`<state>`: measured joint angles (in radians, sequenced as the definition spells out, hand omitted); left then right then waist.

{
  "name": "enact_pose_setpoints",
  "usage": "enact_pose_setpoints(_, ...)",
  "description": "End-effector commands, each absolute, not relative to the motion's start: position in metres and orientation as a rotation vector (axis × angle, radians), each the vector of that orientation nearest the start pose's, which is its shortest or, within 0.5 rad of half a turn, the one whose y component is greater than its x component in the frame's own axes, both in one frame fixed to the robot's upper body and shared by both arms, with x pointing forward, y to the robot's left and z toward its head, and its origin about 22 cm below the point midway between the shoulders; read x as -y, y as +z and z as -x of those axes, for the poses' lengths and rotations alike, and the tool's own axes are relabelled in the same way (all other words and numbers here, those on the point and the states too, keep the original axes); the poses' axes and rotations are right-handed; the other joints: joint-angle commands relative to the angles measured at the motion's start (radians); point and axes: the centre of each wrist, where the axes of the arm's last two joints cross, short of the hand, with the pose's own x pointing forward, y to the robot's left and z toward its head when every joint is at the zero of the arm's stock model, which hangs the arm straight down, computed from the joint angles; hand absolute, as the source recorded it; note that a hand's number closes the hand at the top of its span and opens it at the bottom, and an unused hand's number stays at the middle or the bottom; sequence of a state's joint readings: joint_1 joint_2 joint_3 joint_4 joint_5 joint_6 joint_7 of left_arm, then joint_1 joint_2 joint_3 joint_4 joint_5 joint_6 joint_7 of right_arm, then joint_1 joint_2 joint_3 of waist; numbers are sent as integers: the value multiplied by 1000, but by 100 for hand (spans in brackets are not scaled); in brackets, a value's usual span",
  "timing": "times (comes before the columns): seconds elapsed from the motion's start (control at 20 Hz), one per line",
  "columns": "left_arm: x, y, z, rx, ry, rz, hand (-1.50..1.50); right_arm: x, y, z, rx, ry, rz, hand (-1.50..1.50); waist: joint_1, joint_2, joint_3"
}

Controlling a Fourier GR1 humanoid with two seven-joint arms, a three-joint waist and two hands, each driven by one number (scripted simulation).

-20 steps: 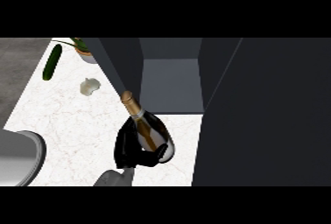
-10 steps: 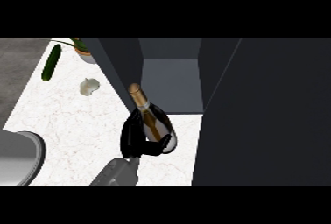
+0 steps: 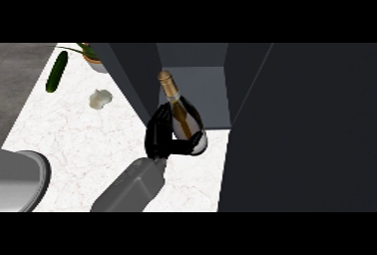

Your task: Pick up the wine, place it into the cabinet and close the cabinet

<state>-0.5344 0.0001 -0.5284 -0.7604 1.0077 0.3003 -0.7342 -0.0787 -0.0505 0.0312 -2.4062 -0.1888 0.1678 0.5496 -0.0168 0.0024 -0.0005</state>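
— Where is the wine bottle?

— Clamped in a robot hand, fingers curled round its lower body, held over the white desk at the mouth of the open cabinet.

— Which hand?

— I cannot tell; only one shows.

— And its long axis?

— Tilted, gold neck leading away from the hand toward the cabinet floor just beyond; the dark door stands open at right

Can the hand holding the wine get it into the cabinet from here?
Probably yes. The hand is curled round the wine, whose neck already points into the open cabinet. Nothing shows between the bottle and the opening, and the door stands aside to the right.
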Motion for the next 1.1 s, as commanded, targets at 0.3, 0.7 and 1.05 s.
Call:
enact_pose_setpoints(0.3,-88,-44,-339,1611,465,295,150,219,189,-168,1940,242,-268,-150,4,-1,0)
enact_pose_setpoints(0.7,-100,-31,-378,1636,467,274,150,210,203,-186,1942,263,-276,-150,-7,5,-1)
enact_pose_setpoints(1.05,-90,0,-402,1606,441,246,150,222,191,-183,1940,272,-309,-150,-20,7,0)
